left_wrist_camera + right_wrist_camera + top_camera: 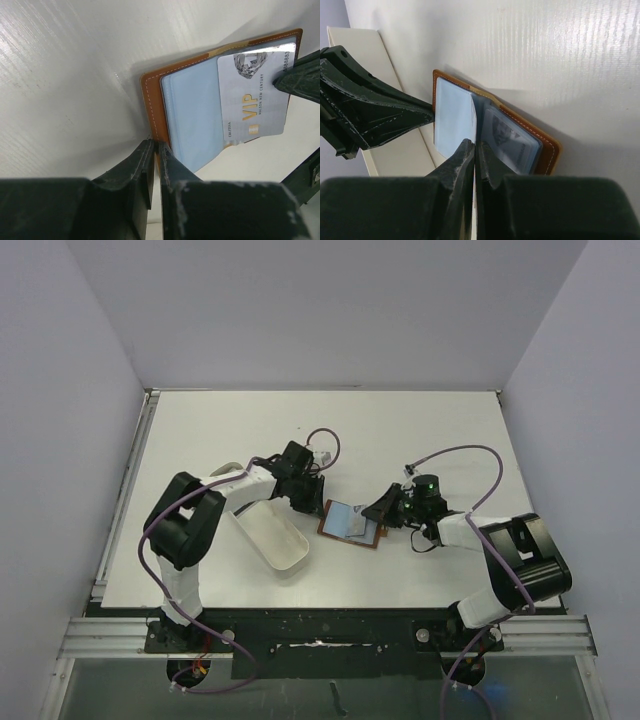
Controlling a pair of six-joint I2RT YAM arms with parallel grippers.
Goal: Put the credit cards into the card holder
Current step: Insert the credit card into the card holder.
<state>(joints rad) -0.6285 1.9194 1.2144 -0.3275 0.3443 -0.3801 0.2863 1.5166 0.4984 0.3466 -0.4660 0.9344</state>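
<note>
Left fingers (142,167) are all but pressed together, pinching the stitched brown edge of the card holder (149,105) partway along its short side. Across from them, the right fingers (460,162) are shut tight, tips clamped on the edge of the silver credit card (250,100), as far as the wrist views show.

The card sits tilted over the holder's pale blue inner sleeve. It is partly on the sleeve, and one end pokes out past the holder's border. In the left wrist view its long axis runs up the picture, so the print reads sideways. There is "VIP" in gold, "MAISON NEW CENTURY" beside it and "CRISTINA" lower down. A row of eights runs along the far edge, partly under the right finger, and there is a grey gem drawing at the top.

The holder lies open and flat on the white desk (65,75), between the two arms, its long side running left to right and dipping slightly. The white tray (272,535) sits just beside it, on the left arm's side.
</note>
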